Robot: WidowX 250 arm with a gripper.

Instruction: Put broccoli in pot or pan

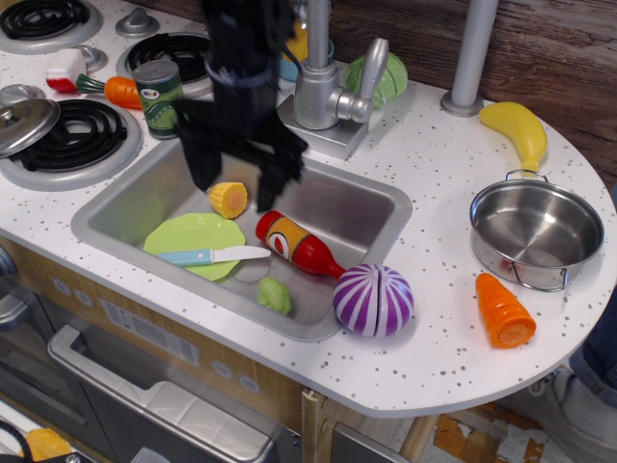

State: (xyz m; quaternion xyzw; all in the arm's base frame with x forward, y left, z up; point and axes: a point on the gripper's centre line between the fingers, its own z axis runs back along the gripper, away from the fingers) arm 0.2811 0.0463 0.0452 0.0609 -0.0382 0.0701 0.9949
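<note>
The broccoli (275, 294) is a small lumpy light-green floret lying in the sink near its front wall, left of the purple onion (374, 299). The pot (536, 231) is a shiny steel pan that stands empty on the counter at the right. My black gripper (241, 178) hangs over the back left of the sink, blurred. Its two fingers are spread apart and hold nothing. A yellow corn piece (229, 199) lies just below them. The gripper is well above and behind the broccoli.
The sink (116, 207) also holds a green plate (188, 234) with a knife (214, 256) and a red bottle (299, 243). An orange carrot (505, 311) and a banana (518, 130) flank the pot. The faucet (323, 92), a can (157, 96) and a lid (24, 121) stand behind and left.
</note>
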